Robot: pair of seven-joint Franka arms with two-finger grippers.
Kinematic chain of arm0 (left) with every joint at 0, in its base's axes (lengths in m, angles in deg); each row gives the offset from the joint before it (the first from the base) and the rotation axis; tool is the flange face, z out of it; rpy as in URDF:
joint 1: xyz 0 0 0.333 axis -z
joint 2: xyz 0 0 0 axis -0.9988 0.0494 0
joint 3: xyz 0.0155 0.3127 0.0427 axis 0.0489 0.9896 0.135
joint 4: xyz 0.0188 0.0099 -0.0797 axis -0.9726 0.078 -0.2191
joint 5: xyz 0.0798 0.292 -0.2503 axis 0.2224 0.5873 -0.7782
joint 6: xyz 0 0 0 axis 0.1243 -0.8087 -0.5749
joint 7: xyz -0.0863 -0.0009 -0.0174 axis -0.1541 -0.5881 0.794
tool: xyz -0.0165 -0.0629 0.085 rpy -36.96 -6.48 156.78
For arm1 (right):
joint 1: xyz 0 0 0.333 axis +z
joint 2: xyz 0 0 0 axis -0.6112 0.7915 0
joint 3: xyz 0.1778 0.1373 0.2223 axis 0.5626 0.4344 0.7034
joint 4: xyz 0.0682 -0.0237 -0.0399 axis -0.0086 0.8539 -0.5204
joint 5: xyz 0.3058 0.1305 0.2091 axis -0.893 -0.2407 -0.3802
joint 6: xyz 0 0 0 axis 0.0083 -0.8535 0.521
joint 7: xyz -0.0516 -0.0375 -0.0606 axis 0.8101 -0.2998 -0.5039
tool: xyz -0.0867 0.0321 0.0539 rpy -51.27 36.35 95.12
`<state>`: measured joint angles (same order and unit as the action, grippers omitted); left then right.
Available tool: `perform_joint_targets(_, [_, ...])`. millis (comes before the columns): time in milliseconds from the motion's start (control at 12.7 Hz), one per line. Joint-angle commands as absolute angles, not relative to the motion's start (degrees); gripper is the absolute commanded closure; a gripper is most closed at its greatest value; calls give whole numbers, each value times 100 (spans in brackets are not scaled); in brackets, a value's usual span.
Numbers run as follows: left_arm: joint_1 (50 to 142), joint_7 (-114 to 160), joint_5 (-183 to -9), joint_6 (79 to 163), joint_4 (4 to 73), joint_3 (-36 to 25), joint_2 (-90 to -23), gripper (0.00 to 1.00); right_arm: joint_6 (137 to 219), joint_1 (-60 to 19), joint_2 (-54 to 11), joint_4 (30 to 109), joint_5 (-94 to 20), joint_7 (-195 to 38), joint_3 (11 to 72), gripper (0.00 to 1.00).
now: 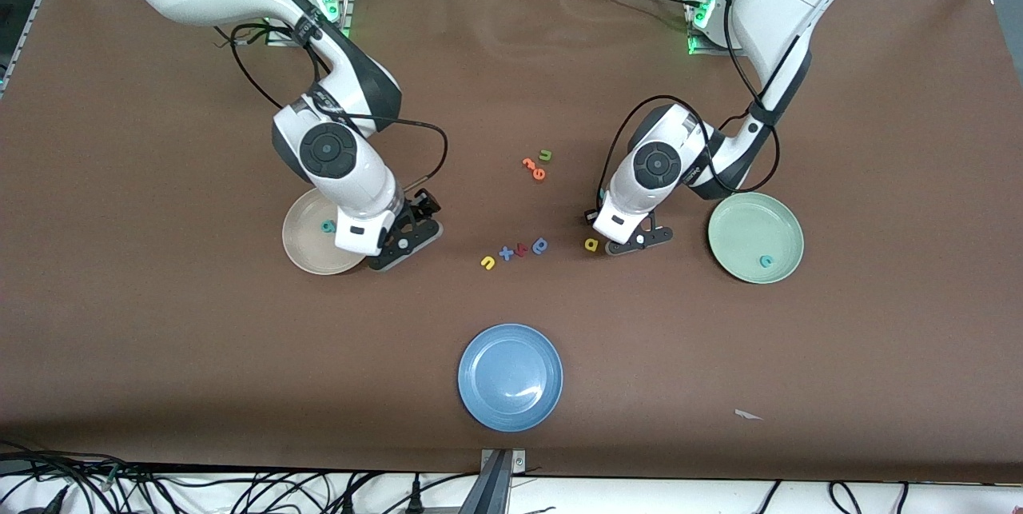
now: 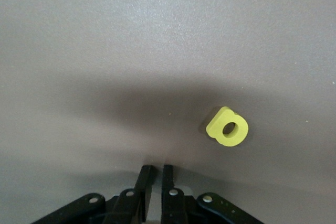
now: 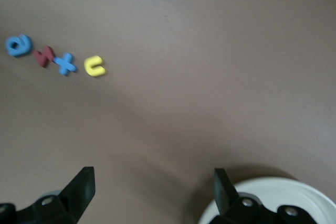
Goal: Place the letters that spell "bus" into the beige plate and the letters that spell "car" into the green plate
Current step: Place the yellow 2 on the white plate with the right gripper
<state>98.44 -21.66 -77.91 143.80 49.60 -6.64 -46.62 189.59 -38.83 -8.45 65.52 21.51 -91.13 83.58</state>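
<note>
The beige plate (image 1: 308, 254) holds a teal "b" (image 1: 326, 226). My right gripper (image 1: 405, 241) hangs open and empty over the bare table beside that plate's rim (image 3: 278, 200); its midpoint is (image 3: 152, 177). The green plate (image 1: 755, 237) holds a teal "c" (image 1: 766, 261). My left gripper (image 1: 637, 241) is low over the table between the green plate and the yellow "a" (image 1: 591, 243). It is slightly open with nothing between its fingers, and the yellow "a" (image 2: 227, 127) lies on the table beside them. A yellow "u" (image 1: 487, 262) ends a short row of letters mid-table.
Beside the yellow "u" (image 3: 95, 66) lie a blue "x" (image 1: 506, 253), a dark red letter (image 1: 523, 249) and a blue "a" (image 1: 540, 245). Two orange letters (image 1: 534, 169) and a green "u" (image 1: 546, 154) lie nearer the bases. A blue plate (image 1: 510, 376) sits nearest the front camera.
</note>
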Motion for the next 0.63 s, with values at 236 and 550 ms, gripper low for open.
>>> perform_joint_targets(236, [9886, -2446, -7630, 13789, 4972, -726, -4936, 78, 20156, -3513, 4, 6062, 2877, -8196, 8407, 1])
perform_joint_targets(550, [9851, -2464, -7674, 13524, 5033, -858, -4972, 78, 20737, -3267, 400, 6053, 2887, -7403, 8416, 4])
